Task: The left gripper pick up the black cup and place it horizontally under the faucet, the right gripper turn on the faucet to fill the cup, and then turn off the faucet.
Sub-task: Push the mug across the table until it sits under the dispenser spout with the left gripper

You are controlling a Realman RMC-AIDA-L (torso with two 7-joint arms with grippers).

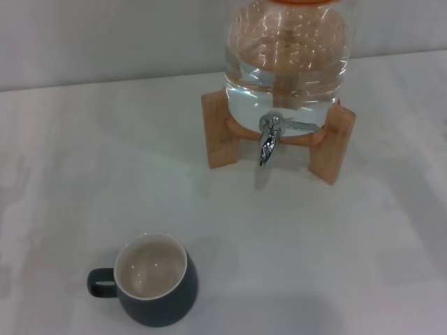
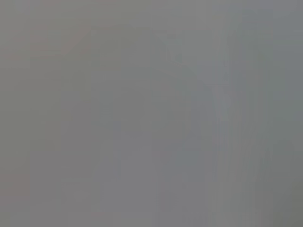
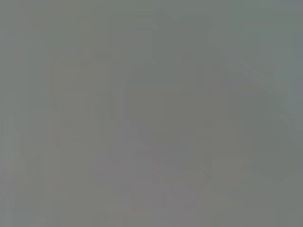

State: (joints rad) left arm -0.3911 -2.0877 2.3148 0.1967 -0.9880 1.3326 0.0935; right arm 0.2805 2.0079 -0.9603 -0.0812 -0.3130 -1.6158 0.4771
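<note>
Neither end effector appeared in the head view, and both wrist views gave only a featureless grey, so their grip could not be told. The black cup [image 1: 155, 281] stood upright on the white tabletop [image 1: 335, 244], handle toward the robot's left, well apart from the faucet [image 1: 269, 139] on the clear jar [image 1: 286, 56] with its wooden stand [image 1: 222, 132].

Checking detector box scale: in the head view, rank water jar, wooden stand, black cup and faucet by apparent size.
1. Water jar, cut off at the top edge, so it is larger than shown.
2. Wooden stand.
3. Black cup; nearer the camera, so its place against the stand is unsure.
4. Faucet, clearly smallest.
</note>
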